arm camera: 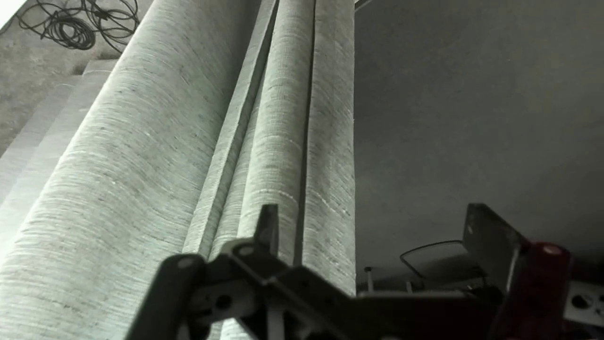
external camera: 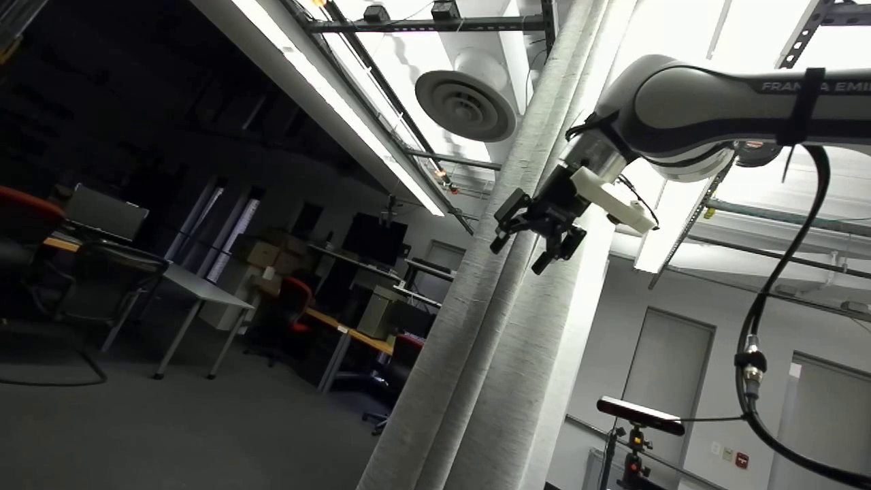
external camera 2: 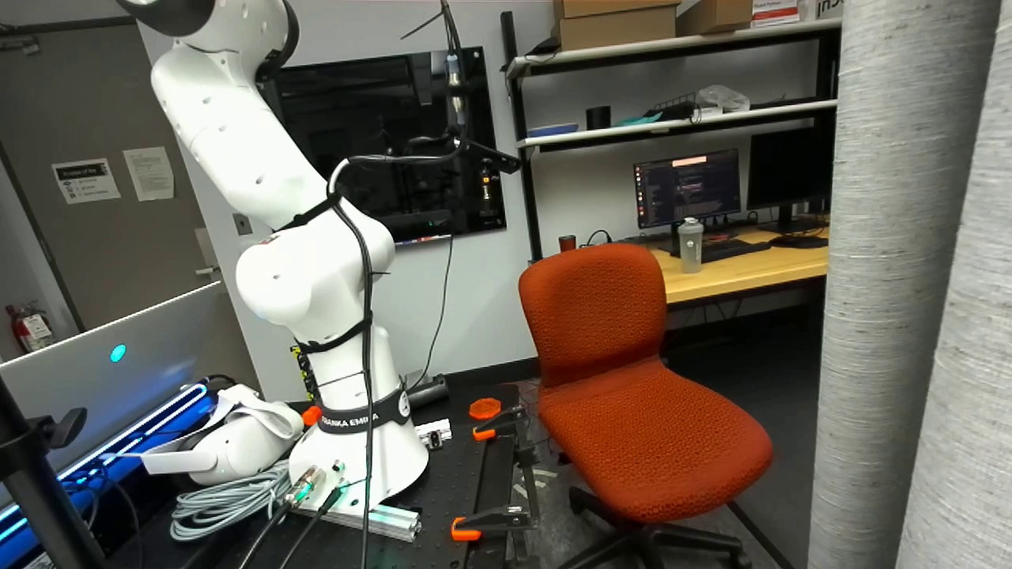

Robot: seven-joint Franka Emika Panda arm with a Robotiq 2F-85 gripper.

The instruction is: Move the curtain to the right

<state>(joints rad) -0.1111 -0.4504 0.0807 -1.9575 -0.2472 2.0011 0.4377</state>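
Observation:
The curtain (external camera: 517, 340) hangs as a tall pale grey drape with long folds in an exterior view. Part of it shows at the right edge of an exterior view (external camera 2: 885, 276). It fills the left half of the wrist view (arm camera: 155, 141), its side edge running down the middle. My gripper (external camera: 520, 253) is open in front of the curtain's upper part. In the wrist view, the gripper's (arm camera: 373, 210) left finger overlaps the folds and its right finger is over the dark floor beyond the edge. Nothing is held between the fingers. I cannot tell whether a finger touches the fabric.
A camera on a stand (external camera: 639, 415) is right of the curtain. A grey table (external camera: 204, 289) and chairs are farther back on the left. An orange chair (external camera 2: 609, 379) stands between the robot base (external camera 2: 356, 466) and the curtain. Coiled cables (arm camera: 71, 30) lie on the floor.

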